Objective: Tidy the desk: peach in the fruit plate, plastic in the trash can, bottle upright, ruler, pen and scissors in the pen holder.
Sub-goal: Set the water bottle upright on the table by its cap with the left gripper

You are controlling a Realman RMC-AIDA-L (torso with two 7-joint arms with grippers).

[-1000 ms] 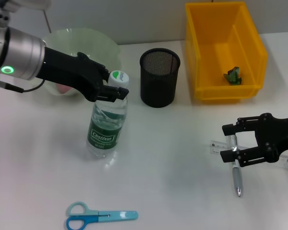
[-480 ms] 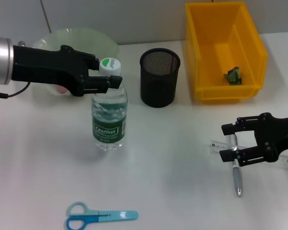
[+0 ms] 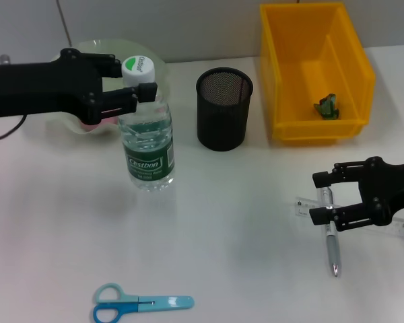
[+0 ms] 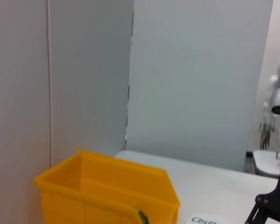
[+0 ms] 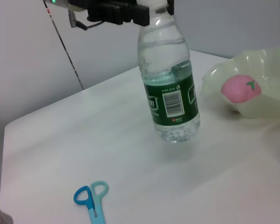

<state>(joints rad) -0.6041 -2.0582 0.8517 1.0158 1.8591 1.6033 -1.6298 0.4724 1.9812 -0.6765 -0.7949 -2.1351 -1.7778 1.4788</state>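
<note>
Two grippers busy: left gripper [image 3: 143, 94], at ten o'clock, clamps the bottle [image 3: 147, 145] neck, bottle held near-upright in the air beside the plate [image 3: 87, 54], still on the move; right gripper [image 3: 323, 196], jaws apart at four o'clock, straddles pen [image 3: 332, 242] and ruler [image 3: 397, 229].

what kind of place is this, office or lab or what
Most likely a robot lab's mock desk: a plain white table against grey partition panels, staged with a black mesh pen holder, yellow plastic bin and clear water bottle.
</note>
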